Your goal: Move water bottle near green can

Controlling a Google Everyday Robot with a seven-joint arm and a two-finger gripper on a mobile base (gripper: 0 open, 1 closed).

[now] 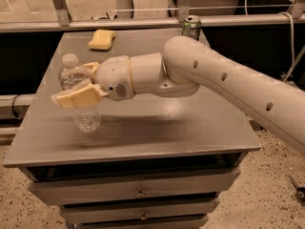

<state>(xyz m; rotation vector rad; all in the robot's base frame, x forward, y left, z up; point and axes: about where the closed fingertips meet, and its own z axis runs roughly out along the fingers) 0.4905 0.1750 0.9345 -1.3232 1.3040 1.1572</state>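
grey metal worktop (pixel 190 128) fills the middle of the view, sitting on a cabinet with drawers (pixel 190 182) stacked below its front edge and a speckled floor (pixel 267 199) around it. next in size, the cream-coloured robot arm (pixel 238 85) reaches in from the right edge and runs leftward across the worktop, its thick wrist section ending over the left half. at the end of it the gripper (pixel 75 84) sits near the left edge of the worktop, its two pale yellow fingers (pixel 78 95) closed on either side of the water bottle (pixel 86 116), one in front of the bottle and one behind it, clamping it around its upper body. the water bottle is clear and ribbed with a white cap, leaning a little with its cap toward the left; its base is at the worktop surface on the left side, and whether it touches or hangs just above cannot be told. a yellow sponge (pixel 101 39) lies flat at the back left of the worktop, well apart from the bottle. the green can (pixel 191 27) stands upright at the back right corner, just behind the arm, far from the bottle and with the arm's bulk between them. a small round knob (pixel 139 193) marks the upper drawer front.
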